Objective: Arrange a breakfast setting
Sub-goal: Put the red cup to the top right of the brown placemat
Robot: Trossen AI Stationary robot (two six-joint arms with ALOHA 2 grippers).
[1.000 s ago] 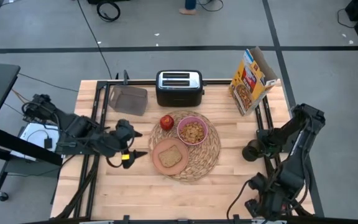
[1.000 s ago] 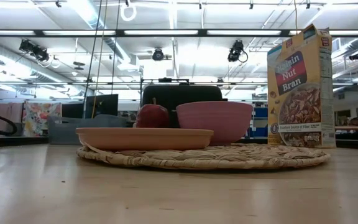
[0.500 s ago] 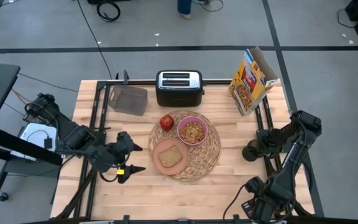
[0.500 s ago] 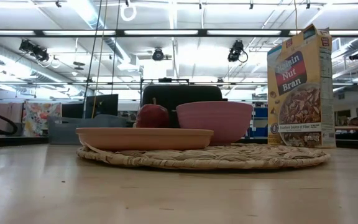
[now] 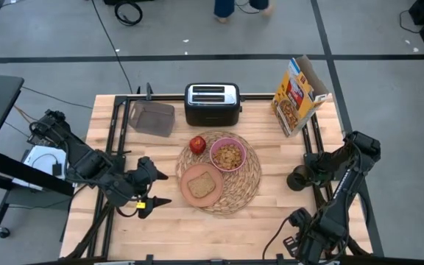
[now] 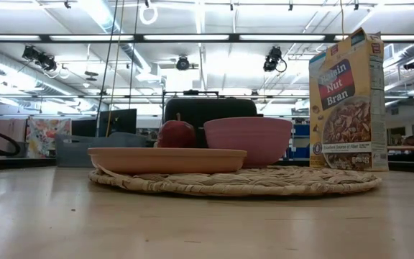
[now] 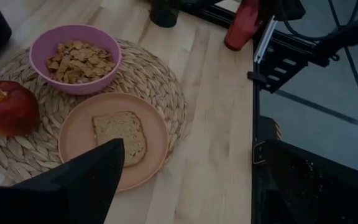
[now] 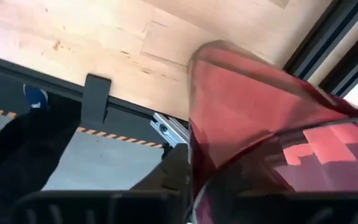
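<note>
A round straw placemat [image 5: 247, 185] lies mid-table. On it rest a pink bowl [image 5: 227, 154] of cereal, a red apple [image 5: 197, 144] and a salmon plate [image 5: 185, 193] carrying a toast slice [image 5: 202, 184]. My left gripper [image 5: 147, 204] hovers open over the bare wood left of the mat, empty. My right gripper [image 5: 298, 179] is near the table's front edge, toward the right, shut on the translucent red cup [image 8: 260, 112], which also shows in the left wrist view as the cup [image 7: 243, 25] beside the front rail. My right gripper comes at the cup from above, at the cup's rim [image 8: 194, 155]. One dark finger [image 8: 174, 169] lies against the outside of the wall, and the other seems to sit inside, seen through the wall. Whether the cup's base is clear of the table I cannot tell.
A black-and-silver toaster [image 5: 212, 103] and a grey tray [image 5: 152, 118] stand at the far edge, with a yellow cereal box [image 5: 298, 96] at the far right. Black rails run along both table sides. Bare wood [image 5: 219, 235] lies near the front edge.
My left gripper has drawn back from the mat toward the table's near edge, staying open.
</note>
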